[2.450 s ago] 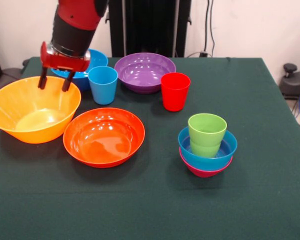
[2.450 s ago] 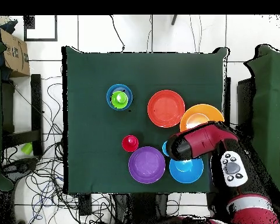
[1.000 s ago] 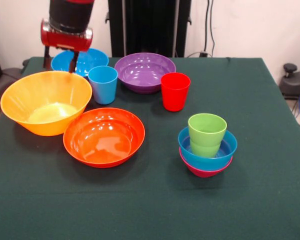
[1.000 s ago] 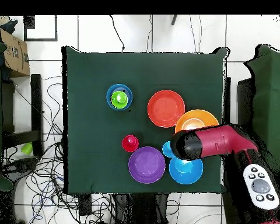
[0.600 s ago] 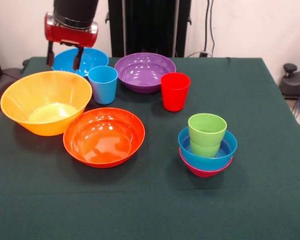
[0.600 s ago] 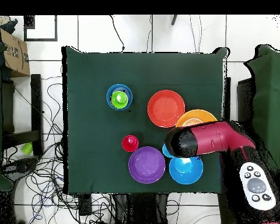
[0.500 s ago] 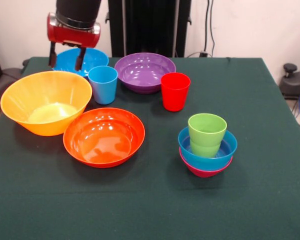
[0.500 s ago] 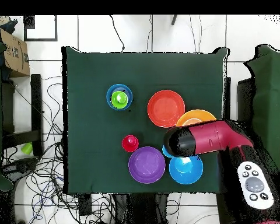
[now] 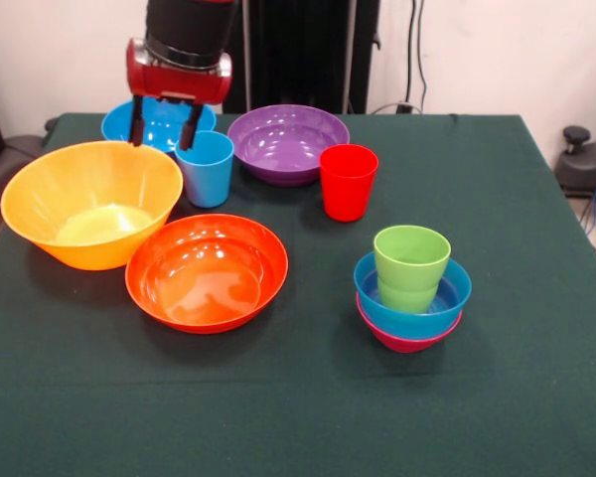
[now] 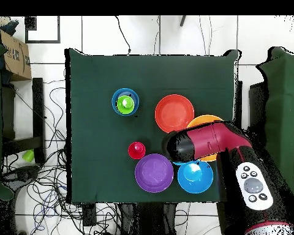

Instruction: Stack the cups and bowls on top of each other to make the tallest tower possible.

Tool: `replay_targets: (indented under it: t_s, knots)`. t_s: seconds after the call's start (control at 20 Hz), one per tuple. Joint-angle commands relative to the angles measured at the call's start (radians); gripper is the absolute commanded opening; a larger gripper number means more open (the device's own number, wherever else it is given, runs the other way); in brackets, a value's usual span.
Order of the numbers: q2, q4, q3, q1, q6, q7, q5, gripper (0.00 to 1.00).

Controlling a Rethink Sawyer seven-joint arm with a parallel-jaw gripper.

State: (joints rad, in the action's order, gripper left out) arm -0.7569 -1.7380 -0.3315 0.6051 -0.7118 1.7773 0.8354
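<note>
The tool (image 9: 162,124) hangs open and empty over the far left of the worktop (image 9: 536,397), its two fingers (image 9: 190,127) apart in front of the large blue bowl (image 9: 144,117) and just beside the light blue cup (image 9: 205,168). The yellow-orange bowl (image 9: 89,202) sits at left beside the red-orange bowl (image 9: 207,270), with the purple bowl (image 9: 287,142) and red cup (image 9: 348,181) farther back. At near right, the green cup (image 9: 410,266) stands nested in a small blue bowl (image 9: 453,298) on a magenta bowl (image 9: 402,342).

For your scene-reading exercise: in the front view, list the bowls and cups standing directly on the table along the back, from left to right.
Large blue bowl → light blue cup → purple bowl → red cup.
</note>
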Motion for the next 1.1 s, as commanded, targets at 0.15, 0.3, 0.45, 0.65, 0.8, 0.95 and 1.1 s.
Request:
replay_targets:
  t_s: [0.15,0.3,0.45,0.65,0.8,0.95,1.1]
  knots:
    - [0.110,0.054,-0.054,0.010,0.063,-0.148,0.079,1.00]
    - [0.121,0.052,-0.048,0.010,0.079,-0.136,0.090,1.00]
    - [0.140,0.063,-0.047,0.011,0.092,-0.129,0.106,1.00]
    - [0.150,0.063,-0.045,0.009,0.108,-0.114,0.116,1.00]
    - [0.157,0.069,-0.044,0.005,0.107,-0.112,0.116,1.00]
    - [0.165,0.079,-0.044,-0.001,0.107,-0.109,0.117,1.00]
    - [0.182,0.090,-0.041,-0.003,0.117,-0.105,0.125,1.00]
